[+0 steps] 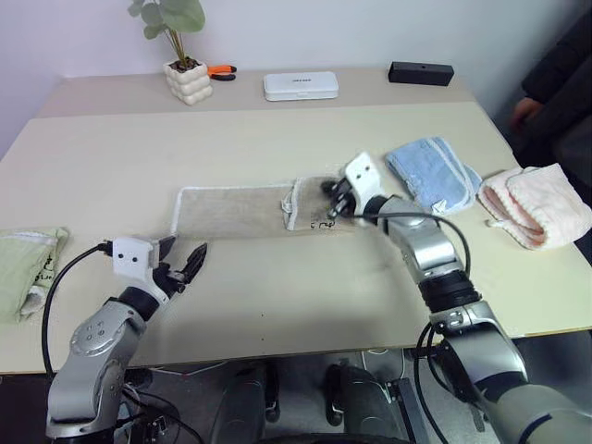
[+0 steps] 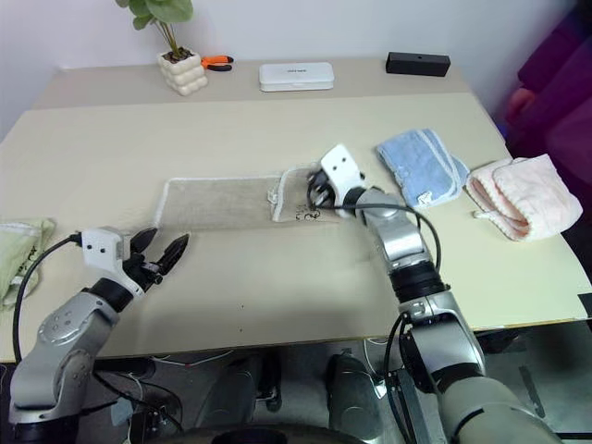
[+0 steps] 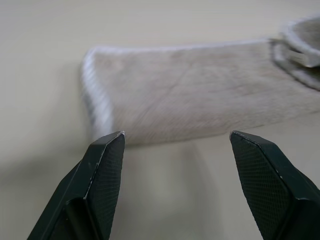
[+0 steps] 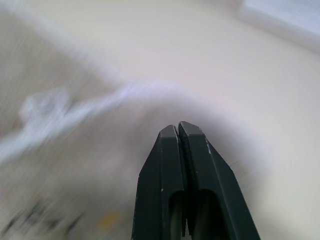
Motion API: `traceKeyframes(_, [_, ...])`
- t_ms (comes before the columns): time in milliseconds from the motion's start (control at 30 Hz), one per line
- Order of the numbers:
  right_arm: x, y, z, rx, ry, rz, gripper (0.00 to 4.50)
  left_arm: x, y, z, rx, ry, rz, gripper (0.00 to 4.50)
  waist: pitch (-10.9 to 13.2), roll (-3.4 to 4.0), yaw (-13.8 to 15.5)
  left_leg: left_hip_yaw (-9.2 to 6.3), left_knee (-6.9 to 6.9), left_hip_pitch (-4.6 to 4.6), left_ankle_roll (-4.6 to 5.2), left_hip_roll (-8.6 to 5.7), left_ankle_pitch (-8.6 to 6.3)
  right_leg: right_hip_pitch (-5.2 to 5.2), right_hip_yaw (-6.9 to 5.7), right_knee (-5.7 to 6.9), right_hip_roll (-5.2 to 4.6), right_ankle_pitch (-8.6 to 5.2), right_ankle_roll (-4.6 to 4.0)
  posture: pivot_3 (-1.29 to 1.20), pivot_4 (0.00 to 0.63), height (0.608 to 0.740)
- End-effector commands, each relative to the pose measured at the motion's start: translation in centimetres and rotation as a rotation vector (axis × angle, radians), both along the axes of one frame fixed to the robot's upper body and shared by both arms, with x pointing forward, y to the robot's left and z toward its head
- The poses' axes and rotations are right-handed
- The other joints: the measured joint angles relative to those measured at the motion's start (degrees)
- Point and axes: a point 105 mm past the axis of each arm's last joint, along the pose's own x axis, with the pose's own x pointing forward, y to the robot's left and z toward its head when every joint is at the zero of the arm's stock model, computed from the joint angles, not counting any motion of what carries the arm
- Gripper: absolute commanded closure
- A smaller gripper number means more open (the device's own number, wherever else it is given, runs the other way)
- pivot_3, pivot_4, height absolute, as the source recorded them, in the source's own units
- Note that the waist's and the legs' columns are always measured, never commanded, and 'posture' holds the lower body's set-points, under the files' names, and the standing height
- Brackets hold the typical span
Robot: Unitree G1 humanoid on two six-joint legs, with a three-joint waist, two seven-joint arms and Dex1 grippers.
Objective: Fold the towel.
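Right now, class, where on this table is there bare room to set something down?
Bare: the wide strip between the towel and the back row with the plant and white box. Crowded: the right side, with the blue towel and pink cloth.

Even, soft light falls from above on the pale table (image 1: 277,305), with faint shadows and no glare. Both head views are sharp. The right wrist view is heavily motion-blurred beyond its crisp black fingers (image 4: 192,170); the left wrist view renders the towel (image 3: 200,95) slightly soft.
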Motion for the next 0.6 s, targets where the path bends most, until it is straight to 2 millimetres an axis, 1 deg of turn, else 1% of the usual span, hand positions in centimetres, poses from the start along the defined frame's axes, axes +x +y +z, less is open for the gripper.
traceKeyframes(33, [-0.2,0.4,3.4,0.018,-0.109,0.039,4.5,-0.2,0.1,1.2,-0.047,-0.025,0.025,0.1,0.0,-0.01,0.0,0.0,0.0,0.0,0.0,0.0,0.0,0.0,0.0,0.0,0.0,0.0,0.0,0.0,0.15,0.734])
traceKeyframes(167, [-0.5,0.6,4.5,0.016,-0.161,0.056,4.5,-0.6,0.9,0.7,-0.098,0.02,0.106,0.1,0.0,0.0,0.0,0.01,0.01,-0.01,0.0,0.0,0.0,0.01,0.0,0.0,0.0,0.0,0.0,0.0,0.15,0.734])
traceKeyframes(233, [-0.9,1.0,4.7,0.008,-0.17,0.098,4.5,-0.9,1.3,0.3,-0.152,0.055,0.157,0.1,0.0,0.0,0.0,0.0,0.0,0.0,0.0,0.0,0.0,0.01,0.0,0.01,0.0,0.0,0.0,0.0,0.15,0.734])
traceKeyframes(267, [-1.2,1.3,4.5,-0.002,-0.16,0.136,4.25,-1.1,1.3,0.1,-0.182,0.068,0.177,0.04,0.0,-0.01,0.0,0.0,0.01,0.0,0.0,0.0,0.0,0.01,0.0,0.01,0.0,0.0,0.0,0.0,0.15,0.734])
traceKeyframes(333, [-2.1,2.0,4.1,-0.046,-0.158,0.215,3.71,-1.5,1.3,-0.3,-0.246,0.099,0.212,0.0,0.0,-0.01,0.0,0.0,0.01,-0.01,0.01,0.0,0.0,0.01,0.0,0.01,0.0,0.01,0.0,0.0,0.15,0.734])
traceKeyframes(367, [-2.4,2.3,4.0,-0.058,-0.161,0.238,3.2,-1.7,1.3,-0.4,-0.276,0.11,0.228,0.0,0.0,-0.01,0.0,0.0,0.02,0.0,0.01,0.0,0.0,0.02,0.0,0.01,-0.01,0.01,0.0,0.0,0.15,0.734])
traceKeyframes(400, [-2.7,2.5,4.0,-0.056,-0.16,0.258,2.81,-1.8,1.2,-0.4,-0.316,0.118,0.243,0.0,0.0,-0.01,0.0,-0.01,0.02,0.0,0.02,0.0,0.0,0.02,0.0,0.01,-0.01,0.01,0.0,0.0,0.15,0.734])
traceKeyframes(467, [-3.2,2.9,4.0,-0.049,-0.156,0.288,1.79,-2.0,1.0,-0.4,-0.389,0.127,0.269,0.0,0.0,-0.02,0.0,-0.02,0.03,0.0,0.09,0.0,-0.05,0.03,0.01,0.02,-0.01,0.01,0.0,0.0,0.15,0.734])
traceKeyframes(500, [-3.4,3.1,4.0,-0.049,-0.156,0.301,1.4,-2.1,1.0,-0.4,-0.421,0.131,0.281,0.0,0.0,-0.02,0.1,-0.02,0.03,0.01,0.1,0.0,-0.06,0.03,0.0,0.02,-0.01,0.01,-0.01,0.0,0.15,0.734])
traceKeyframes(533, [-3.6,3.2,3.9,-0.057,-0.161,0.308,0.81,-2.1,1.0,-0.3,-0.48,0.13,0.313,0.0,0.0,-0.02,0.1,-0.03,0.04,0.01,0.1,0.0,-0.06,0.03,0.01,0.02,-0.02,0.01,-0.01,0.0,0.15,0.734])
traceKeyframes(567, [-3.7,3.4,3.8,-0.065,-0.169,0.311,0.35,-1.9,1.0,-0.4,-0.54,0.133,0.343,0.0,0.0,-0.02,0.2,-0.03,0.04,0.0,0.1,0.0,-0.06,0.04,0.0,0.01,-0.02,0.01,-0.01,0.0,0.15,0.734])
traceKeyframes(600, [-4.0,3.5,3.5,-0.079,-0.176,0.319,0.08,-1.6,1.1,-0.6,-0.59,0.146,0.373,0.0,0.0,-0.04,0.3,-0.03,0.05,0.01,0.1,-0.01,-0.06,0.05,0.0,0.01,-0.03,0.01,-0.01,0.0,0.15,0.734])
